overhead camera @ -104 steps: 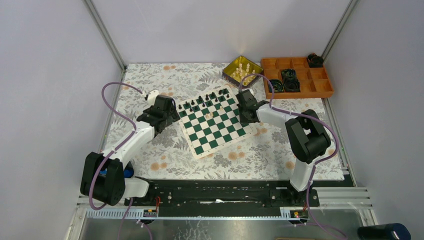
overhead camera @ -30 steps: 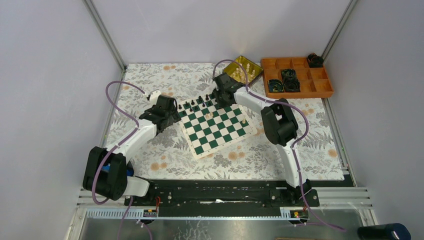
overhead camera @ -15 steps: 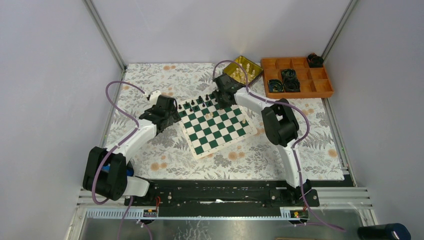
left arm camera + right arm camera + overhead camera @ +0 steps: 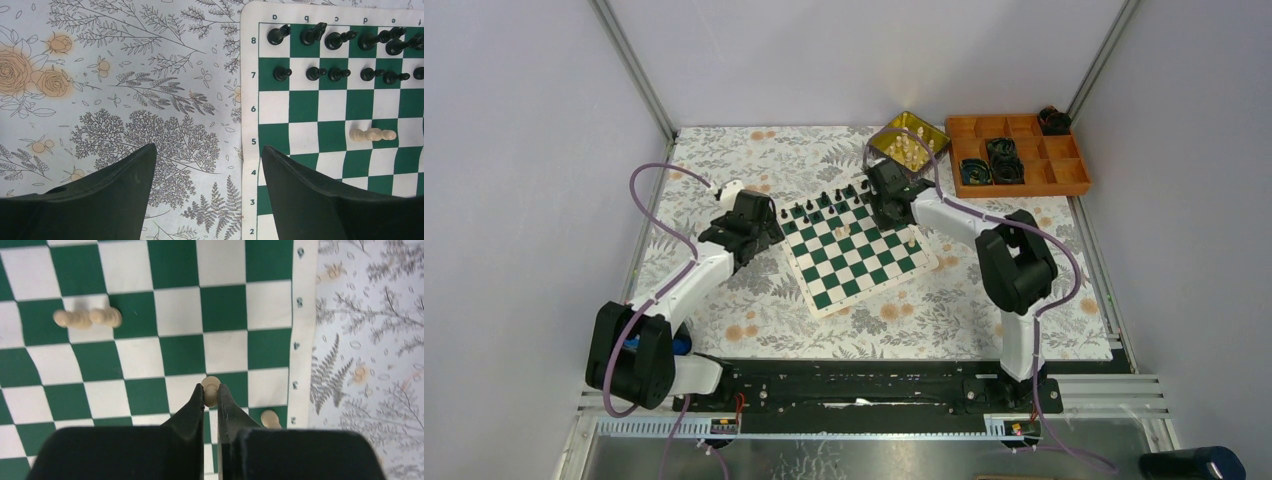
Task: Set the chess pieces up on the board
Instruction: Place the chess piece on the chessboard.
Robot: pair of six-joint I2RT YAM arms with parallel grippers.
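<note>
From above, my left arm reaches forward, with the left gripper at the left edge of the board. The right arm bends over the board's far side.

Left wrist: the fingers stand wide apart and hold nothing. The black pieces stand on the board's rows 7 and 8.

Right wrist: the right gripper is clamped on a cream pawn near the board's right border, perhaps lifted. Two cream pawns stand mid-board.

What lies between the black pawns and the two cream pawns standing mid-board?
One bare row of squares separates the black pawns from the cream pawns, as the left wrist view shows.
</note>
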